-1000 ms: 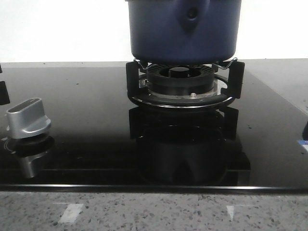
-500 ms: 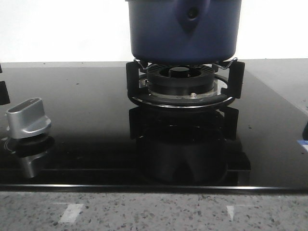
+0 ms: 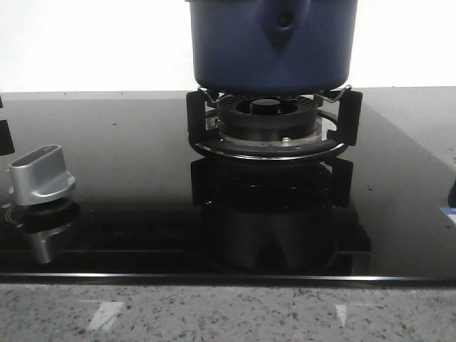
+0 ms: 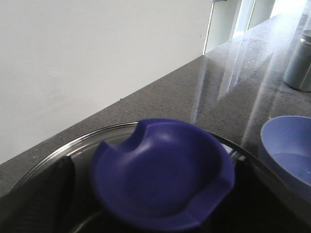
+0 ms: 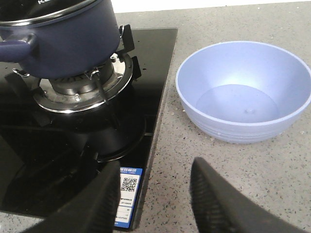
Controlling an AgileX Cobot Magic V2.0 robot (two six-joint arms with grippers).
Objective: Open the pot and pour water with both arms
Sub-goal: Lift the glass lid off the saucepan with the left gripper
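Right wrist view: right claw (image 5: 158,204) stood open over the speckled grey counter (image 5: 272,160), light-blue round bowl (image 5: 244,91) just beyond it, dark navy round pot (image 5: 63,36) on burner beyond-left. Left claw's state: can't tell; blue lid knob (image 4: 163,172) close below cam.
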